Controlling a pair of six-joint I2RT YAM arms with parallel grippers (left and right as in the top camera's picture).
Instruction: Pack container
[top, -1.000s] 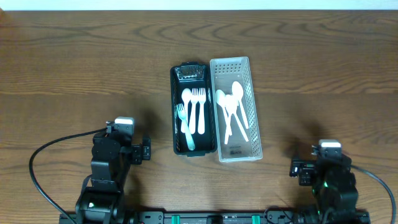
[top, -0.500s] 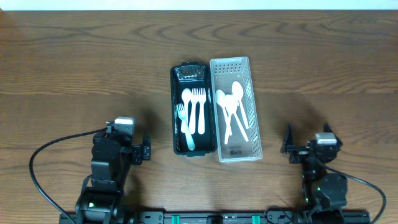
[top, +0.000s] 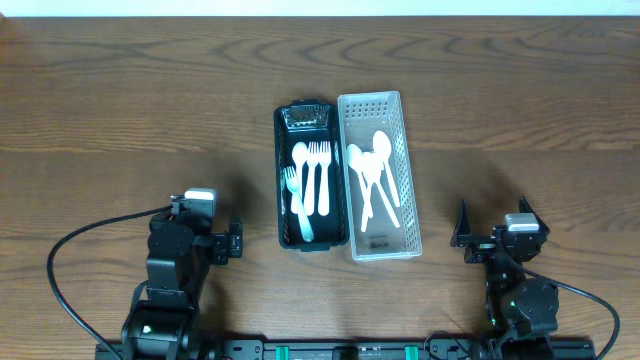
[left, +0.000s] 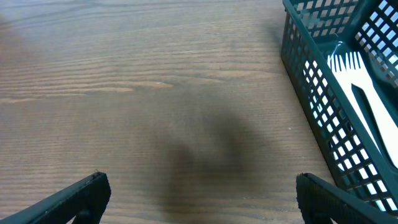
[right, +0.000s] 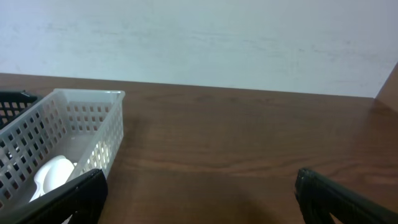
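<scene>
Here, the layout: a brown wooden surface (top: 120, 100) carried two long slotted baskets side by side and touching at its centre, with one robot arm parked at each near corner.
Dark basket (top: 281, 180): it sat on the left of the pair and held white plastic forks (top: 318, 175) and one spoon, handles pointing near. Only the slotted end wall showed at its far end.
White basket (top: 410, 190): it sat on the right and held several white spoons (top: 372, 170) lying loosely over one another.
Left gripper (left: 202, 196): its fingers (left: 74, 196) were spread wide and held nothing. It hung low over bare wood, near and to the left of the dark basket.
Right gripper (right: 202, 196): its fingers were also spread wide and empty. It was well to the right of the white basket and faced the far wall.
Loose items: none showed on the wood outside the baskets.
Step in hand: both arms seemed to be resting. Whether packing was about to begin or was over could not be told.
Next move: any further pick would probably call for reaching over a basket rim and closing across a thin, flat handle.
</scene>
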